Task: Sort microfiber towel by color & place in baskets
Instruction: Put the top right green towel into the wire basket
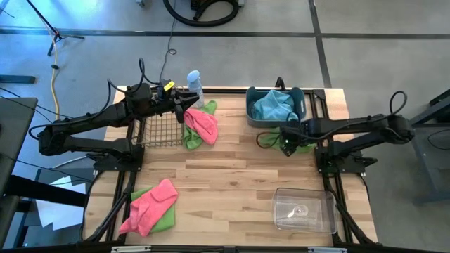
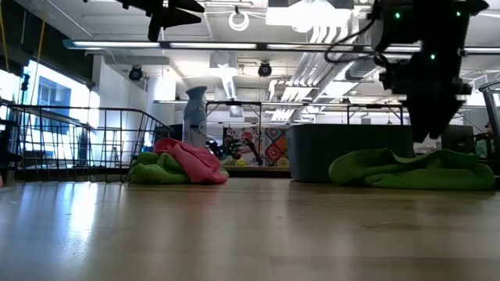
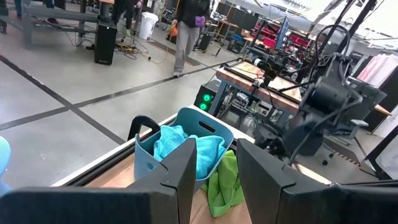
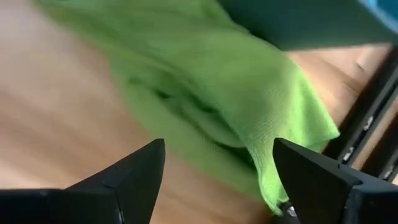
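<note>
right hand point(image 4: 217, 168) spread, over green towel point(image 4: 217, 93)

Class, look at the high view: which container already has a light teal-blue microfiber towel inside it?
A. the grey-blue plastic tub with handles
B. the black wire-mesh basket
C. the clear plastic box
A: the light teal-blue microfiber towel lies bunched inside the grey-blue plastic tub with handles, while the black wire-mesh basket and the clear plastic box hold no towel.

No readable text, label, brand, number or sign is showing on any object, surface or wall in these views.
</note>
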